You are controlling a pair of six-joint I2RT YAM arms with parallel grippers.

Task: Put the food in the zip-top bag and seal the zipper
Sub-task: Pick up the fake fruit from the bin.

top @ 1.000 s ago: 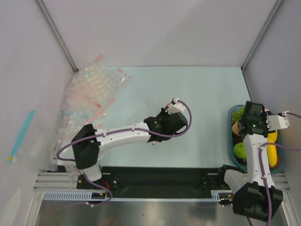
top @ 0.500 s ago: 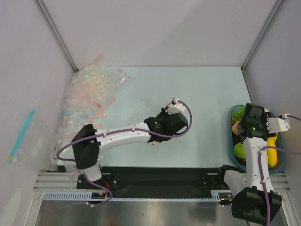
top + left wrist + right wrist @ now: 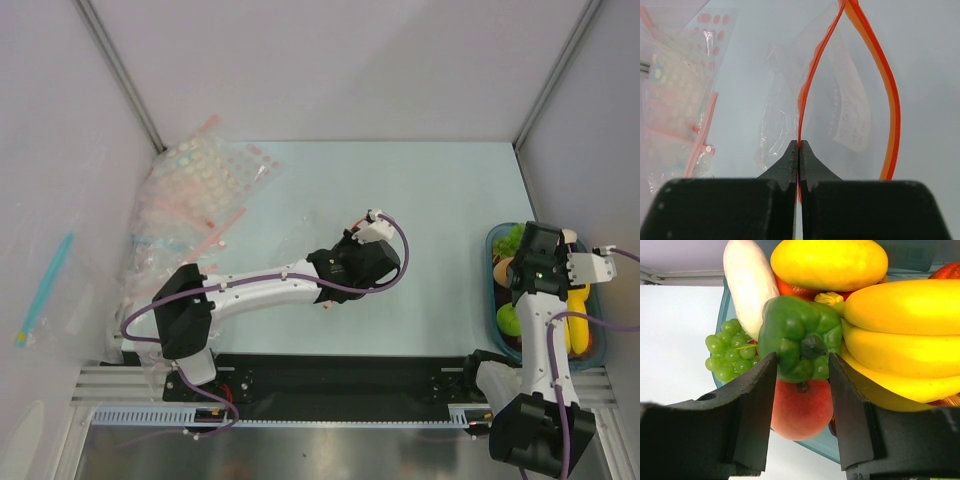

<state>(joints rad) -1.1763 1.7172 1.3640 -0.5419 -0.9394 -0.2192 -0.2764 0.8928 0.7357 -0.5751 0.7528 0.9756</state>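
Observation:
My left gripper [image 3: 799,145] is shut on one red-orange zipper strip [image 3: 807,85] of the clear zip-top bag [image 3: 850,115]. The bag's mouth gapes open, and its other strip [image 3: 887,95] curves away to the right. In the top view the left gripper [image 3: 345,262] is at the table's middle and hides the bag. My right gripper [image 3: 801,360] is open over the food bin, its fingers on either side of a green pepper [image 3: 797,340] that lies on a red-orange peach [image 3: 802,410]. A white radish [image 3: 747,282] lies behind them. The right gripper [image 3: 522,262] is at the table's right edge.
The teal bin [image 3: 493,300] also holds green grapes [image 3: 727,352], yellow bananas [image 3: 905,335] and a yellow fruit [image 3: 830,262]. A heap of dotted clear bags with pink strips [image 3: 195,200] lies at the far left, and shows in the left wrist view [image 3: 675,100].
My right gripper has shifted slightly nearer and lower over the bin. The left arm has not moved.

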